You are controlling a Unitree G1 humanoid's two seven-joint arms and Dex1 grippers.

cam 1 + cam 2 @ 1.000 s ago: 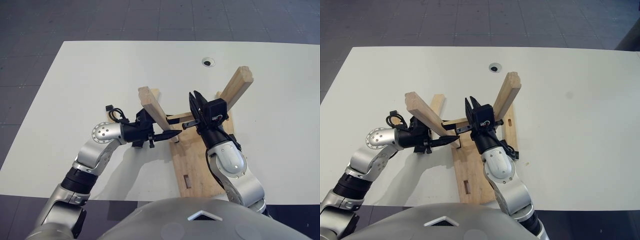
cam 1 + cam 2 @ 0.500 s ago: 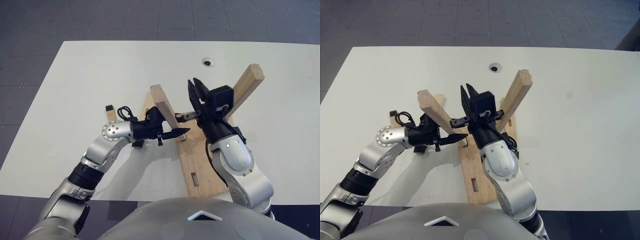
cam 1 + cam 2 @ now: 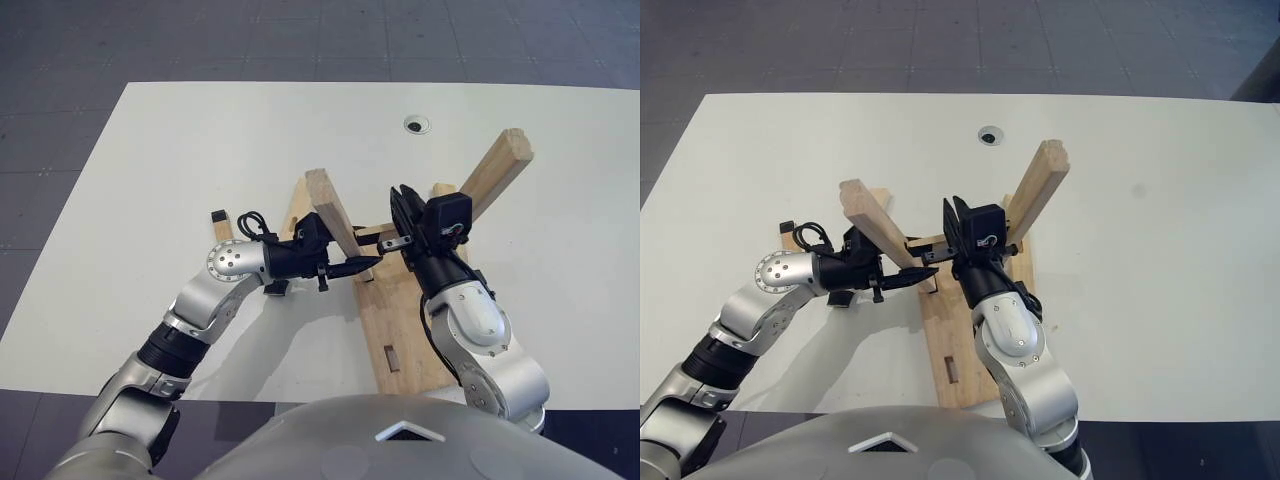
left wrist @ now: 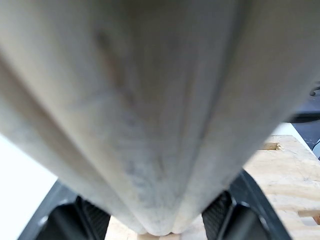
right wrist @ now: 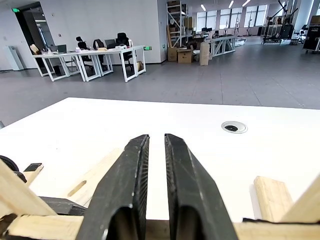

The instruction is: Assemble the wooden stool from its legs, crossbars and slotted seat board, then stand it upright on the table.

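The slotted seat board (image 3: 400, 320) lies flat on the white table. Two wooden legs rise from its far end in a V: the left leg (image 3: 330, 205) and the right leg (image 3: 495, 170). A thin crossbar (image 3: 368, 233) spans between them. My left gripper (image 3: 365, 265) is shut on the left leg, which fills the left wrist view (image 4: 150, 100) between the pads (image 4: 95, 215). My right gripper (image 3: 403, 198) stands just above the crossbar between the legs. Its fingers (image 5: 132, 190) point away from me, shut to a thin slit with nothing between them.
A round cable hole (image 3: 416, 124) sits in the table beyond the stool parts. A small black end of a wooden piece (image 3: 217, 216) lies just beyond the left arm's wrist. More flat wooden pieces (image 5: 77, 189) rest under the raised legs. Open table stretches to the left and right.
Over the last second the legs and board slid to the right with my left gripper. My right gripper's fingers have stayed shut and moved slightly to the right.
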